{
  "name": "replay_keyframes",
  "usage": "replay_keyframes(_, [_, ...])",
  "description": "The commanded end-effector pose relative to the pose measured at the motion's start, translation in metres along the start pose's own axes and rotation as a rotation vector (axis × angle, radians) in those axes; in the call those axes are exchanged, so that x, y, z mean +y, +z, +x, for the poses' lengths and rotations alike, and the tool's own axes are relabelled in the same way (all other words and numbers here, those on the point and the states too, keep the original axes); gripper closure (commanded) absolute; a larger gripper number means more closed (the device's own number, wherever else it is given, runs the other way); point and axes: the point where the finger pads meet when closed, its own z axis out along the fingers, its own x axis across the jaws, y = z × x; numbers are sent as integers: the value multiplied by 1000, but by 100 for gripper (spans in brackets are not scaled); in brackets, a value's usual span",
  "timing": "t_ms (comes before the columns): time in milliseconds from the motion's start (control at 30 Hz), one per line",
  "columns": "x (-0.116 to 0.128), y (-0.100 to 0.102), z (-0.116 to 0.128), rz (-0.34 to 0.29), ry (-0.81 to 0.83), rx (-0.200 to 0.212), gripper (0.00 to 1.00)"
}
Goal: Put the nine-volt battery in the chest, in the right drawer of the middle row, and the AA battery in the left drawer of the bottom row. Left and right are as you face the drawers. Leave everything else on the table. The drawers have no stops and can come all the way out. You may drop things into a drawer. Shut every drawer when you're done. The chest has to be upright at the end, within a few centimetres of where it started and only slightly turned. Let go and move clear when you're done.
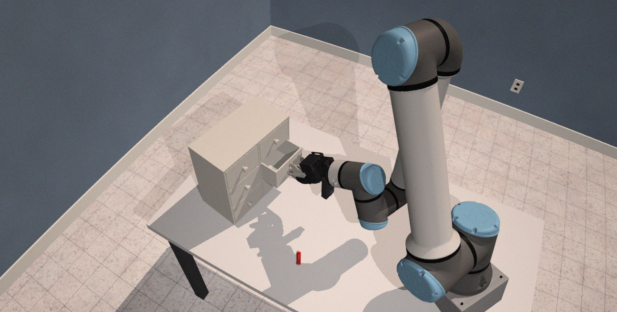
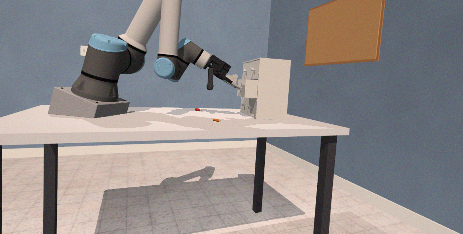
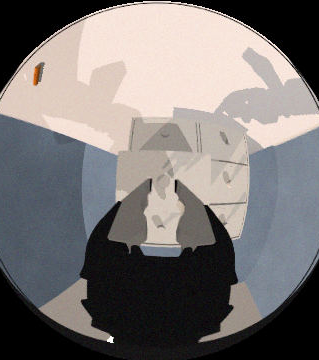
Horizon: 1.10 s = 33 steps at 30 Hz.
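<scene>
The beige chest (image 1: 241, 155) stands upright at the table's far corner; it also shows in the side view (image 2: 267, 86) and in the wrist view (image 3: 194, 165). Its middle-row right drawer (image 1: 282, 161) is pulled partly out, and the other drawers are shut. My gripper (image 1: 295, 171) is at that drawer's front (image 3: 151, 172), with its fingers narrowed to a small gap (image 3: 162, 192) on either side of the knob, gripping nothing. A small orange cylinder battery (image 2: 216, 120) lies on the table and also shows in the wrist view (image 3: 37, 73). I see no nine-volt battery, and part of the drawer's inside is hidden.
A small red cylinder (image 1: 298, 258) lies on the table in front of the chest, also seen from the side (image 2: 197, 109). The robot base (image 1: 452, 275) sits at the opposite end of the table. The chest stands close to the table's far edges.
</scene>
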Motion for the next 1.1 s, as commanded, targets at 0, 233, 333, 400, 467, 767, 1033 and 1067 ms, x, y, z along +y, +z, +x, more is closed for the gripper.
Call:
replay_keyframes(0, [0, 0, 0, -1, 0, 0, 80])
replay_keyframes(233, [0, 0, 0, -1, 0, 0, 80])
replay_keyframes(333, [0, 0, 0, -1, 0, 0, 80])
replay_keyframes(400, [0, 0, 0, -1, 0, 0, 80])
replay_keyframes(467, [0, 0, 0, -1, 0, 0, 80])
replay_keyframes(767, [0, 0, 0, -1, 0, 0, 93])
replay_keyframes(1033, [0, 0, 0, -1, 0, 0, 93])
replay_keyframes(1067, [0, 0, 0, -1, 0, 0, 93])
